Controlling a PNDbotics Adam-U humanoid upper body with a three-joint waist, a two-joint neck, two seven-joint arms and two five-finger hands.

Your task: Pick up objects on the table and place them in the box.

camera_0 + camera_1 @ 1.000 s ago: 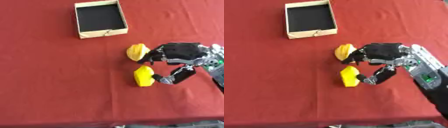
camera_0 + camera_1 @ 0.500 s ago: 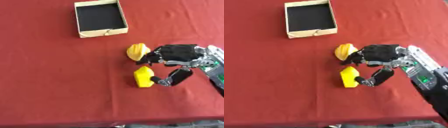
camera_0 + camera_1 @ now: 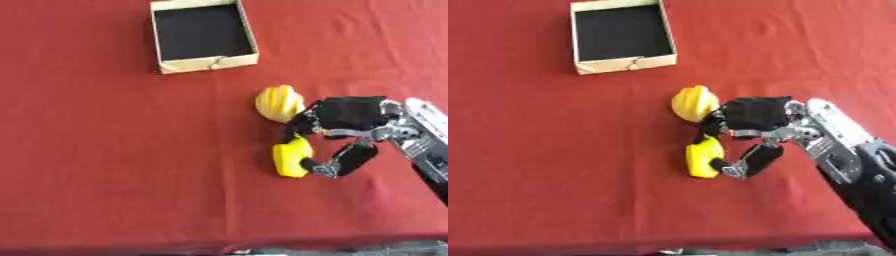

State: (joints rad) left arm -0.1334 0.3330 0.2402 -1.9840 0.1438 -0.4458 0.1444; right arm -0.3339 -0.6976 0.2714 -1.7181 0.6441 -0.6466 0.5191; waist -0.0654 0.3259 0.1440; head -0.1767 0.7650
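A yellow block-shaped object [image 3: 290,157] lies on the red tablecloth. My right hand [image 3: 346,120] reaches in from the right and is curled round it, fingers at its top and thumb at its lower end. A second, rounded yellow object [image 3: 277,103] with ridges sits just above, touching the back of my fingers. The tan cardboard box [image 3: 163,54], open with a dark inside, stands at the upper middle, well away from the hand. My left hand shows in neither view.
The red cloth [image 3: 105,150] covers the whole table. Its front edge runs along the bottom of the view, well below the hand. Open cloth lies to the left of both yellow objects and between them and the box.
My right hand has slid a little to the left and closed in on the lower yellow object. The objects and box lie where they were.
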